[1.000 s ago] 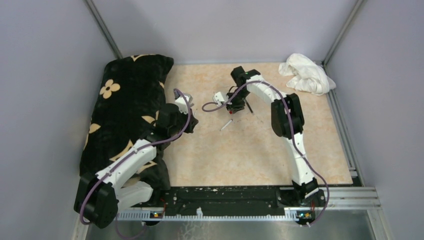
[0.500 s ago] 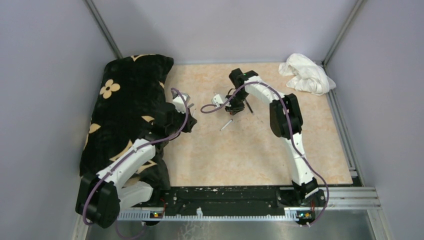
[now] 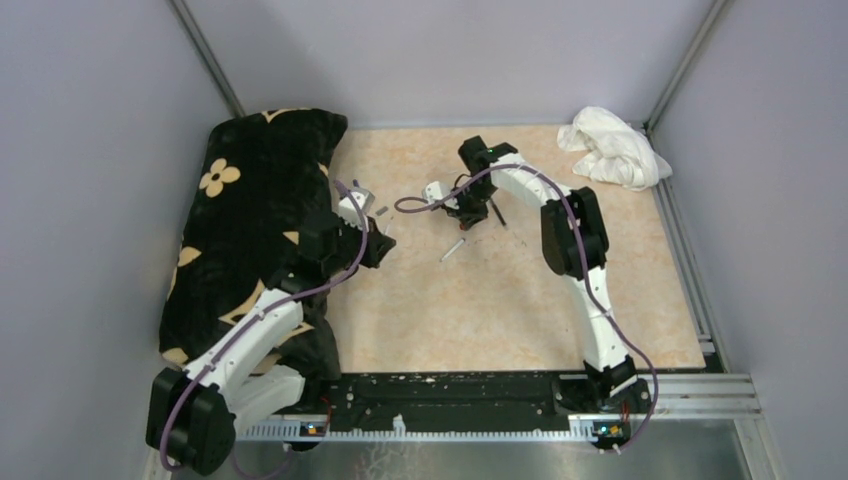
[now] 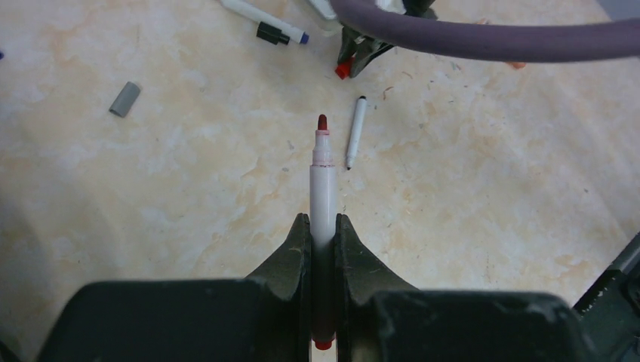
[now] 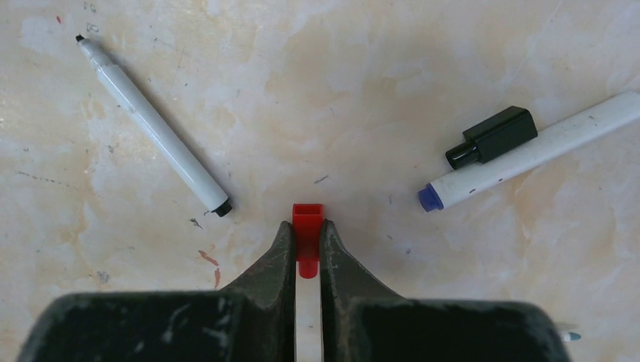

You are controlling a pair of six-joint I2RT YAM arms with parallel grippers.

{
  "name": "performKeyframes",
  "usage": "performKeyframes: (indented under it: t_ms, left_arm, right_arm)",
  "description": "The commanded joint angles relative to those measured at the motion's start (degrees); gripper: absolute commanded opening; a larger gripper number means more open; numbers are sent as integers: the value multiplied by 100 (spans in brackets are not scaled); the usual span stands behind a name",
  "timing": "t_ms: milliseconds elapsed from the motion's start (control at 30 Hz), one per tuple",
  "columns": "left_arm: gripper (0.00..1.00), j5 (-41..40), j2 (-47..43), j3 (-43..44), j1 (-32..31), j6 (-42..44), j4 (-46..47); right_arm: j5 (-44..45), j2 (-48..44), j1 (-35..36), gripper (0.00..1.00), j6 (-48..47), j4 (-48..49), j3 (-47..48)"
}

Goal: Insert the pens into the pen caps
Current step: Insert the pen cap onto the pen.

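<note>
My left gripper (image 4: 322,226) is shut on a white pen (image 4: 322,170). Its red tip points away from me, above the tabletop. My right gripper (image 5: 307,232) is shut on a small red pen cap (image 5: 307,220), low over the table with the cap's open end forward. In the top view the left gripper (image 3: 370,210) is left of the right gripper (image 3: 466,213), a gap between them. Lying loose are a black-tipped pen (image 5: 151,124), a blue-tipped pen (image 5: 528,154), a black cap (image 5: 494,136) and a grey cap (image 4: 124,99).
A black cloth with tan flowers (image 3: 255,190) covers the table's left side, under the left arm. A crumpled white cloth (image 3: 612,148) lies at the far right corner. The right arm's purple cable (image 4: 483,38) crosses the top of the left wrist view.
The right gripper's jaws have closed on the red cap. The left arm has risen slightly with the pen in it.
</note>
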Motion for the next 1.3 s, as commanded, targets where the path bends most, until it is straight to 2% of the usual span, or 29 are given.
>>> performKeyframes:
  t_ms: [0, 67, 400, 567, 767, 1000, 1133, 1267]
  left_arm:
    - [0, 540, -401, -157, 41, -146, 471]
    - [0, 727, -509, -160, 39, -204, 568]
    - [0, 1782, -779, -178, 39, -629, 1290]
    - [0, 2310, -633, -178, 26, -1029, 2080]
    - [0, 2375, -561, -253, -2, -1520, 3015]
    - [0, 2411, -418, -4, -176, -1565, 3547]
    - [0, 2509, -334, -79, -207, -1463, 4162]
    - [0, 2628, -83, -99, -307, -1643, 4836]
  right_arm:
    - [-129, -582, 65, 0, 1038, 574, -345]
    - [-185, -844, 40, 0, 1420, 805, -520]
    - [-941, -2300, -65, 0, 2182, 1057, -1202]
    - [-1453, -2984, -219, 0, 2620, 1183, -1411]
    - [-2315, -3838, -679, 0, 3333, 1502, -1712]
    - [-2644, -4894, -842, 0, 4686, 2761, -2332]
    - [-2504, -5472, -865, 0, 5709, 3425, -2547]
    - [-2494, -6201, -869, 0, 6579, 4266, -3164]
